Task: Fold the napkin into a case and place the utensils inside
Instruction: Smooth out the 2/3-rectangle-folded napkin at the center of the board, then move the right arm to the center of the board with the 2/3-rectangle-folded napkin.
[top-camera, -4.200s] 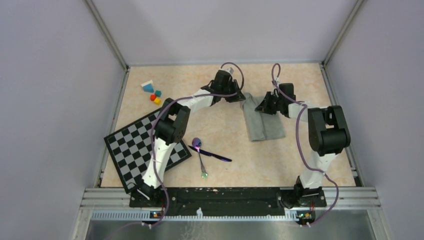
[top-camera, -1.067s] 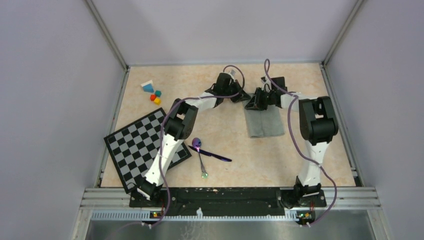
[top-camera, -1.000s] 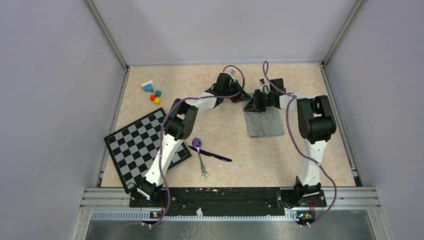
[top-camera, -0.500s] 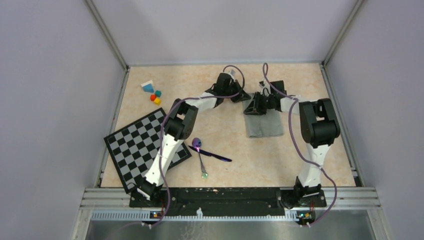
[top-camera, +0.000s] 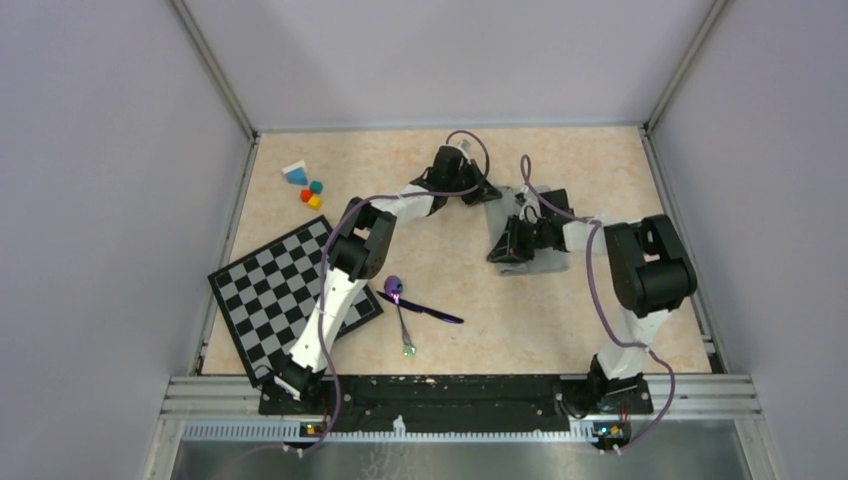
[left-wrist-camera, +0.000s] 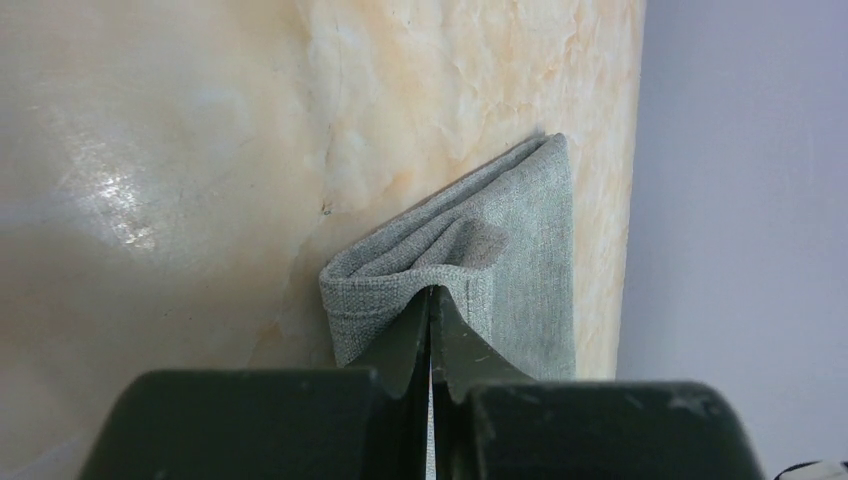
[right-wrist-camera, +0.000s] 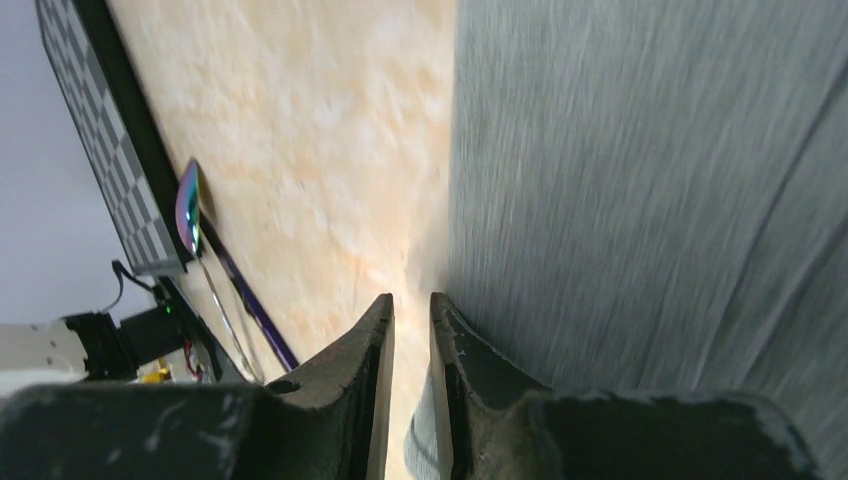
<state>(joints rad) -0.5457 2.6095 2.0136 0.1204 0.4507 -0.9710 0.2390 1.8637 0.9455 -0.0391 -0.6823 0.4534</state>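
Napkin (left-wrist-camera: 530, 250): my left gripper (left-wrist-camera: 430, 296) clamps its fold; my right gripper (right-wrist-camera: 411, 300), near-closed on cloth, should carry edges square.

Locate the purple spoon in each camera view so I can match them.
Top external: the spoon lies centre-left, just right of the checkered board.
Left wrist: not in it.
Right wrist: the spoon lies at the left, beside the checkered board.
Shared landmark: the checkered board.

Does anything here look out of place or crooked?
The napkin is puckered where the left tool pinches its folded edge, so the layers gape instead of lying flat. The checkered board also lies at a slant.
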